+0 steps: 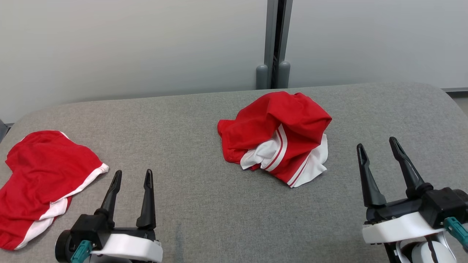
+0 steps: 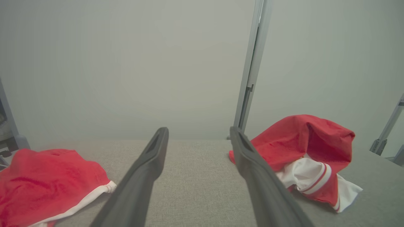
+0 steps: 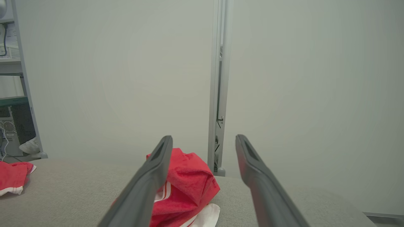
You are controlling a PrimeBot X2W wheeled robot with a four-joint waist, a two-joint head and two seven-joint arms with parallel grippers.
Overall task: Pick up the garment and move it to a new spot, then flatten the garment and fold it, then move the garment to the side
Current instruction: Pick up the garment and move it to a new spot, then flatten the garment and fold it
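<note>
Task is looking barely started. The crumpled garment (image 1: 276, 137) is sitting just right of centre in the head frame, bunched in a heap on the grey table (image 1: 204, 212); nothing is lifted, flattened or folded yet. All 3 stages are looking outstanding: pick-and-move, flatten-and-fold, shift aside.

Left gripper (image 1: 132, 171) is hanging at lower left and right gripper (image 1: 377, 142) at lower right. Both are spreading their fingers wide, grasping nothing, well apart from the heap.

A second red garment (image 1: 44, 182) is lying at the left edge, flatter. I'm guessing that 1 is already handled, can't confirm.

Materials: the heap is looking like soft matte knit, red with white panels and thin striped trim, with deep folds standing up. I'm expecting it to drape and sag on lift. The table cover is showing a coarse grey weave with rounded far corners. The fingers are looking dark, long, tapering and rigid.
</note>
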